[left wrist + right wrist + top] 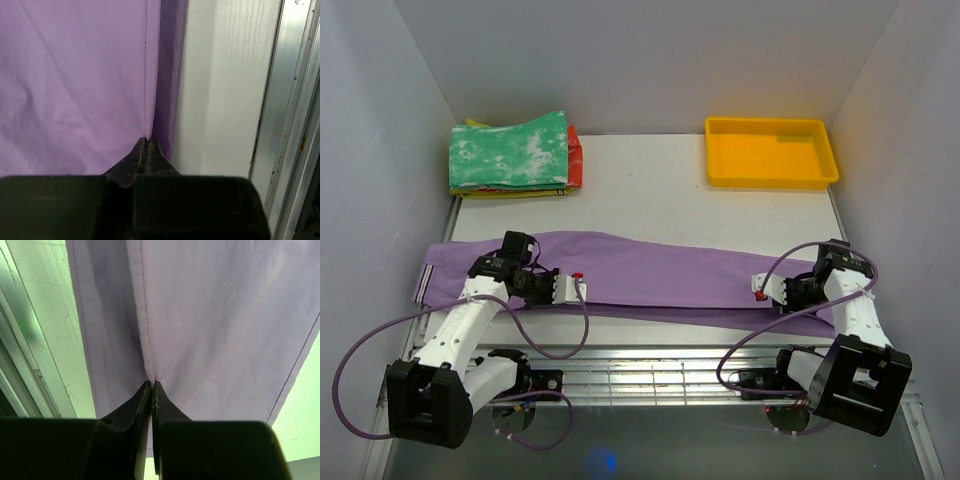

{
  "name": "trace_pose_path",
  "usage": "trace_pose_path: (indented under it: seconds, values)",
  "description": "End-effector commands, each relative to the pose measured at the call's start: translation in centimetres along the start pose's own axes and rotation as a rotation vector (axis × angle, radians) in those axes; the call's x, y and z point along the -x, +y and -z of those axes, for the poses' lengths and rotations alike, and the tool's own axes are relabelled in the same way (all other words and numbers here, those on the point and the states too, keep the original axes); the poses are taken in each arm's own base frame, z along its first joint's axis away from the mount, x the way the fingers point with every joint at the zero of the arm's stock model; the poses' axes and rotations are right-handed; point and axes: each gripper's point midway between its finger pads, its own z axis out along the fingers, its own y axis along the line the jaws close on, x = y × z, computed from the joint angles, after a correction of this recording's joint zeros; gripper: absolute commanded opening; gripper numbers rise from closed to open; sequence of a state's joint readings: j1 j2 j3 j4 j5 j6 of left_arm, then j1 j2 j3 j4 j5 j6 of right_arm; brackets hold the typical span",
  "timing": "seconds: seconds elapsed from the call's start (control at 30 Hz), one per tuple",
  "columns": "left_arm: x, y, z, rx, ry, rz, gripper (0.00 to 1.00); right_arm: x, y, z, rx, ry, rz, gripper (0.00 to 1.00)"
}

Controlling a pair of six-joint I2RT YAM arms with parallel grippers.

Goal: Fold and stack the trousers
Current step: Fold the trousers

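Note:
The lilac-purple trousers (660,275) lie flat in a long band across the table, with the striped waistband (423,285) at the far left. My left gripper (582,288) sits on the near edge of the cloth left of centre. In the left wrist view its jaws (146,141) are shut, pinching a fold of the trousers (75,85) at a seam. My right gripper (758,288) rests on the near edge towards the right end. The right wrist view shows it (151,385) shut too, with the trousers (215,320) puckered between the tips.
A stack of folded garments (510,150), green-and-white on top with red and yellow beneath, sits at the back left. A yellow tray (817,171) stands at the back right. A metal rail (660,372) runs along the front edge. White walls close in both sides.

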State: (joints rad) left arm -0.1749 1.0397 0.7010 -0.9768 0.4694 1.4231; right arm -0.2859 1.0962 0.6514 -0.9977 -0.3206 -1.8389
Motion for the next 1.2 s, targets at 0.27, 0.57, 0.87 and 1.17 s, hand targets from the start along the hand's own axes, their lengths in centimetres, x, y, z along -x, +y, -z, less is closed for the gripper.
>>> trace_pose_path:
  seconds: [0.27, 0.57, 0.87, 1.17]
  values:
    - [-2.1, -3.0, -2.7, -0.108, 0.01, 0.035, 0.0, -1.7, 2.9, -2.3, 0.078, 0.045, 0.04, 0.08]
    - [0.9, -1.5, -0.2, -0.07, -0.066, 0.037, 0.7, -1.7, -1.6, 1.3, -0.071, 0.048, -0.043, 0.59]
    - [7.1, 3.8, 5.3, 0.138, -0.245, 0.354, 0.98, -2.0, -5.3, 7.6, -0.15, -0.115, -0.499, 0.77]
    - [6.6, 7.1, 3.6, 0.201, -0.275, 0.556, 0.98, -4.9, -2.7, 6.4, -0.031, -0.171, -0.835, 0.62]
